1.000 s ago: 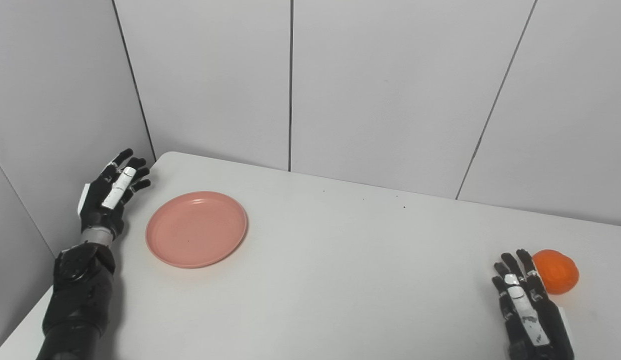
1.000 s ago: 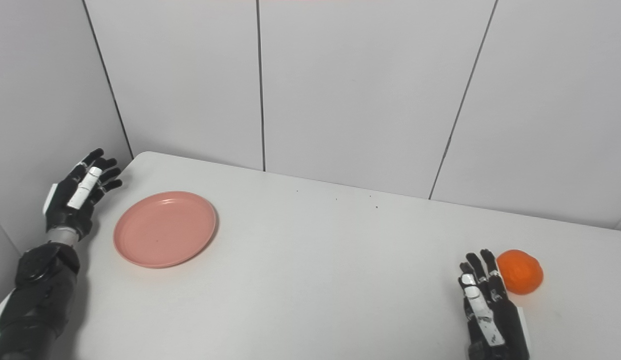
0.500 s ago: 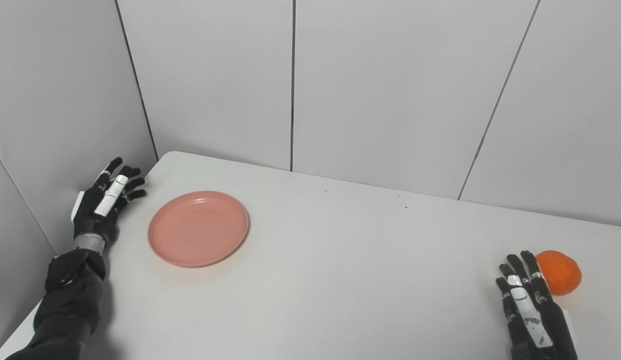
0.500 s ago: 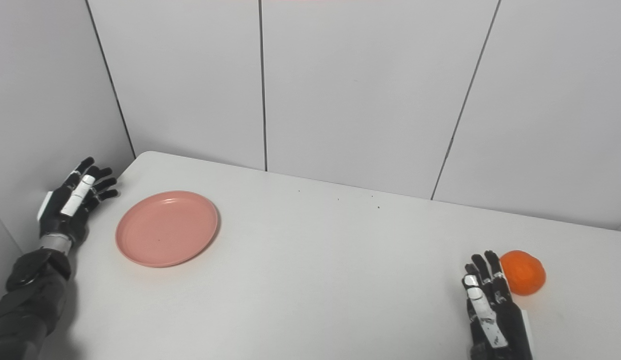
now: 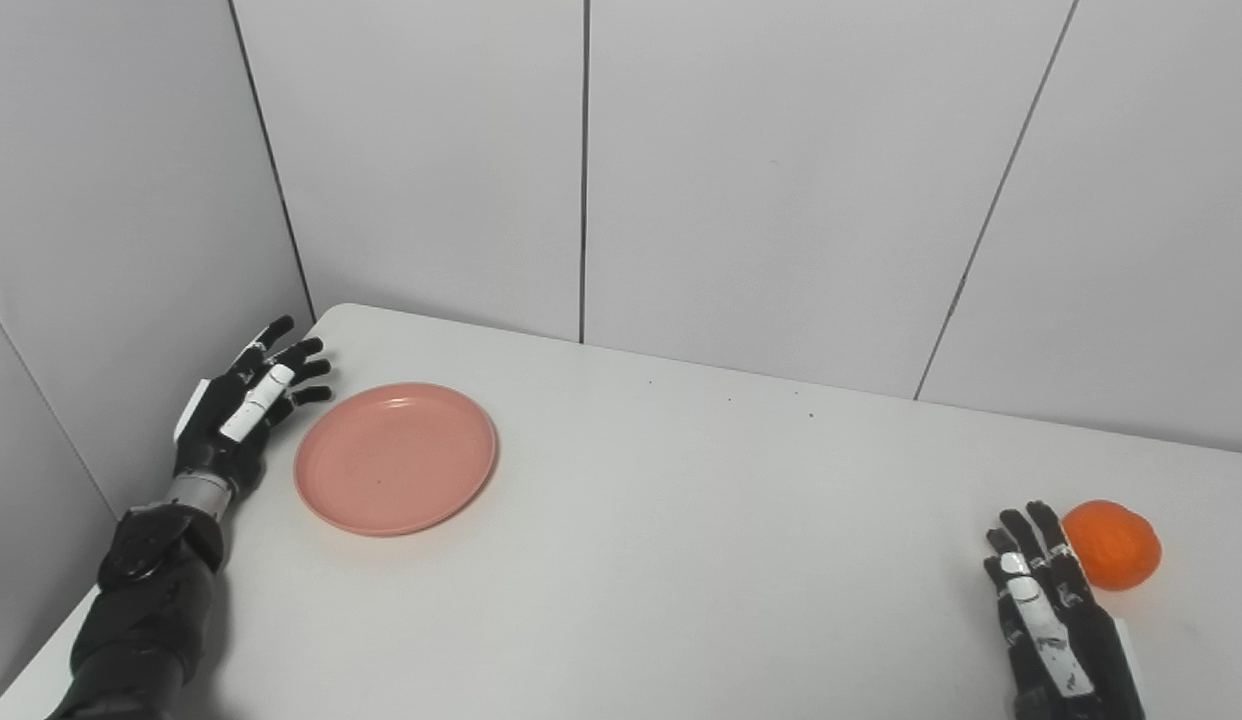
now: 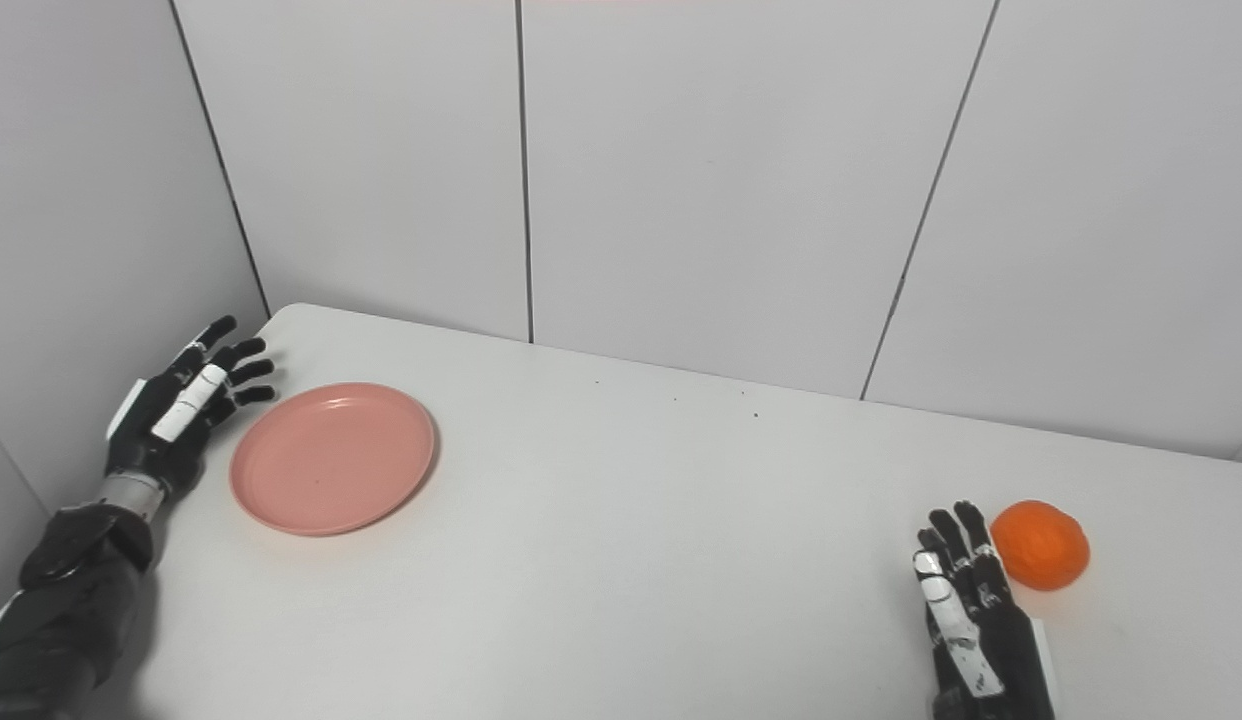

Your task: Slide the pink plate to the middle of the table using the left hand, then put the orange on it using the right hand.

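A round pink plate (image 5: 395,456) lies flat on the left part of the white table (image 5: 681,540). My left hand (image 5: 246,400) is open, fingers spread, just left of the plate's rim and apart from it. An orange (image 5: 1113,543) sits near the table's right side. My right hand (image 5: 1051,610) is open beside it, fingers pointing up, a little left of and below the fruit, not holding it.
Grey panelled walls (image 5: 681,170) close in the table at the back and on the left, close to my left hand. The table's front left edge (image 5: 41,650) runs under my left forearm.
My left hand first drew back to the left, then came forward and right, closer to the plate's rim. The plate, the orange and my right hand stayed put.
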You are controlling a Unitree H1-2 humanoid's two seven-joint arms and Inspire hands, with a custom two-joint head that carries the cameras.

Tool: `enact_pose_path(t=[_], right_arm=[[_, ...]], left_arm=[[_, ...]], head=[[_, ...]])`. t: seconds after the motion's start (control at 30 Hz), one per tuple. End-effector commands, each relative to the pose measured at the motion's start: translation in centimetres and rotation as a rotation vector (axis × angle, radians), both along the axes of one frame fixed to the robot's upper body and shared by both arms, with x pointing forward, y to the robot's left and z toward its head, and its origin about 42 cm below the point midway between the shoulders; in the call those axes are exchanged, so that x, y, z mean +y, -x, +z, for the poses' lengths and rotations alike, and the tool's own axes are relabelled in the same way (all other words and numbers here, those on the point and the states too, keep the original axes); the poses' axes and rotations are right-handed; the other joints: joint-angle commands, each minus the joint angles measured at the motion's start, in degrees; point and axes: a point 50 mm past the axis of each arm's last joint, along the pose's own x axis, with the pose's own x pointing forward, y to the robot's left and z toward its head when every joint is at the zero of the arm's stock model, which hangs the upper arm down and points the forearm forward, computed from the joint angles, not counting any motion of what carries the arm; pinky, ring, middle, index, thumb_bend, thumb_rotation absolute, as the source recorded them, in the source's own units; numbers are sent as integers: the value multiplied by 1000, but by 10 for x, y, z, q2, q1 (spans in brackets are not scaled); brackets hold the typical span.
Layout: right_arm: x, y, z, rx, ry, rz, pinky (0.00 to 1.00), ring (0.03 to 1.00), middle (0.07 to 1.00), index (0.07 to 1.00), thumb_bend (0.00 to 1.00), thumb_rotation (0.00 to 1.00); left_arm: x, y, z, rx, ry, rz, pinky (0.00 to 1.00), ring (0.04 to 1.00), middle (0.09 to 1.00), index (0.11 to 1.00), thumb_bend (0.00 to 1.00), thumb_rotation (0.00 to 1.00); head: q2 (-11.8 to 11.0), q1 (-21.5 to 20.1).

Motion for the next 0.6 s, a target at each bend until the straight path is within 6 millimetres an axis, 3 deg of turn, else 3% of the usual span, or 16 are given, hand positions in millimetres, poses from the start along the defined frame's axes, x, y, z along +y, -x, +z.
enact_pose_path(t=[0.0,0.23,0.3,0.33,0.4,0.57], right_arm=[[2,10,-19,86,-6,-2,1000,943,922,941,630,396],[2,11,-17,90,-1,-10,990,933,918,941,635,405],[3,11,-16,92,-9,-13,985,931,914,937,627,377],[3,11,-16,92,-7,-13,987,931,915,939,634,382],[2,11,-17,89,-2,-12,982,927,911,936,641,385],[3,11,-15,89,1,-11,977,922,913,936,639,375]], left_arm=[[-8,-5,8,-30,0,-28,704,789,788,890,900,513],[-21,-2,5,-15,4,-52,722,796,801,883,886,522],[-25,0,3,-13,1,-65,769,822,829,898,916,518],[-27,1,3,-10,-7,-71,795,850,861,905,845,545],[-32,4,5,-6,-32,-84,832,881,889,916,799,559],[-39,6,9,25,-52,-62,871,903,905,945,778,572]], head=[[0,-1],[2,1],[3,1],[3,1],[3,2],[4,-1]])
